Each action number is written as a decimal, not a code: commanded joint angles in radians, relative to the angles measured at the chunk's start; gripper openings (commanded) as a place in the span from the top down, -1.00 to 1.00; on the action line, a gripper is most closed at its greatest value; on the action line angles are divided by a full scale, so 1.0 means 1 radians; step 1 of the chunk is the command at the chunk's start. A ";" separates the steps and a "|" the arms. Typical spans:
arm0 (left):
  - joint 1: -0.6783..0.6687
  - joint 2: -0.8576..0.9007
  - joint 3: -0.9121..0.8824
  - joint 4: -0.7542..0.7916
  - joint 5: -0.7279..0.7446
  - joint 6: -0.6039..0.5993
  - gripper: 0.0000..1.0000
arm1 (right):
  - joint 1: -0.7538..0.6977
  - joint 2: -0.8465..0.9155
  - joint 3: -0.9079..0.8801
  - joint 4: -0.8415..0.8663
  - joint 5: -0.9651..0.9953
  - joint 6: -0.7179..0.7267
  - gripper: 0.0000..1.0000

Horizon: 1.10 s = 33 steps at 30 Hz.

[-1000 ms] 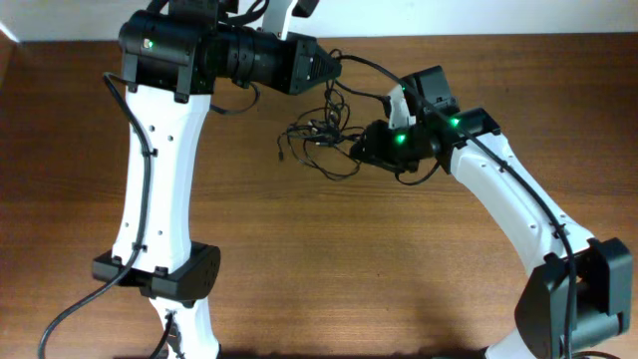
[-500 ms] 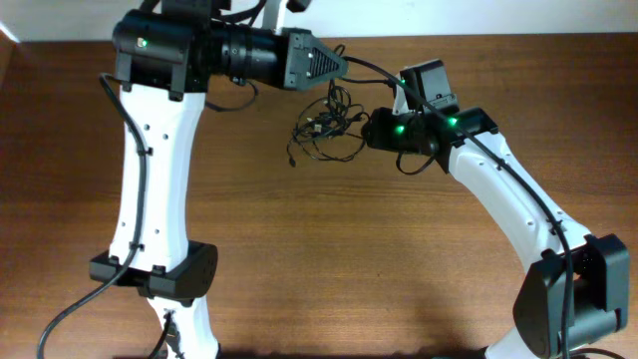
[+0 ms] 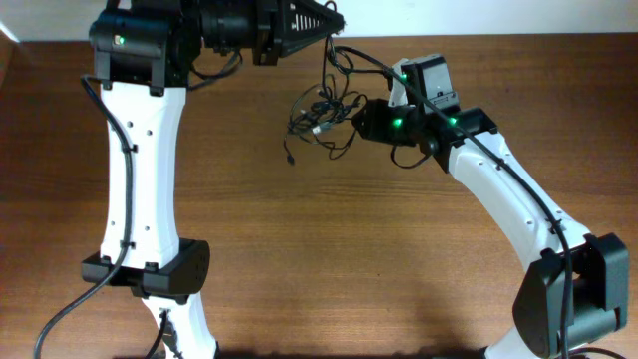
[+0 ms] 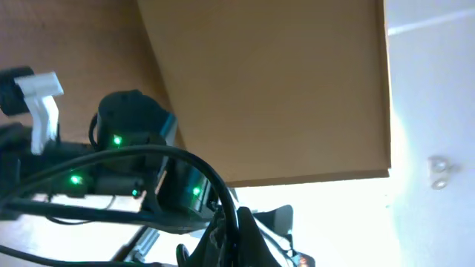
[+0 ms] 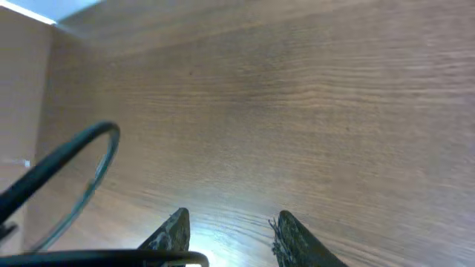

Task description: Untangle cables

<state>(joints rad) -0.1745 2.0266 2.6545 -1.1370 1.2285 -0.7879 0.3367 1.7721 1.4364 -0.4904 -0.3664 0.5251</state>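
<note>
The cables [image 3: 321,108] form a loose black clump of thin loops at the far middle of the table, with one plug end [image 3: 287,158] trailing to the lower left. My left gripper [image 3: 339,20] is above the clump at the far edge, shut on a strand that runs down into it. In the left wrist view that cable [image 4: 193,159] arcs into the closed left gripper [image 4: 236,237]. My right gripper [image 3: 351,118] is at the clump's right side. In the right wrist view the right gripper [image 5: 231,215] has its fingers apart with bare table between them. A cable loop [image 5: 74,152] passes at its left.
The brown wooden table [image 3: 329,259] ends at a pale wall along the far edge [image 3: 558,34], close behind the left gripper. The left arm's white column [image 3: 140,170] stands at the left. At the right, the right arm [image 3: 518,209] slants in.
The left gripper has risen toward the far edge, drawing its strand and the clump with it. The right gripper has shifted slightly toward the far edge beside the clump.
</note>
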 commanded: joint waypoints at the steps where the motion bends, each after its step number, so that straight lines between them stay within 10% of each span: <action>1: 0.001 -0.015 0.010 0.042 0.032 -0.084 1.00 | 0.005 0.009 0.010 0.044 -0.052 0.071 0.24; 15: 0.001 -0.015 0.010 0.045 0.033 -0.064 1.00 | 0.047 0.071 0.010 0.093 0.013 0.095 0.92; 19: 0.001 -0.014 0.010 0.026 -0.045 0.296 1.00 | -0.026 -0.040 0.010 -0.084 0.013 0.023 0.92; 26: 0.001 0.004 0.010 -0.391 -1.139 0.402 1.00 | -0.200 -0.319 0.010 -0.451 0.164 -0.129 0.92; 33: 0.035 0.073 0.009 -0.521 -1.578 0.469 1.00 | -0.420 -0.509 0.023 -0.557 0.183 -0.169 0.92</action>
<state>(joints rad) -0.1719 2.0598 2.6564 -1.6447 -0.1150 -0.3519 -0.0032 1.3087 1.4364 -1.0187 -0.2066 0.4049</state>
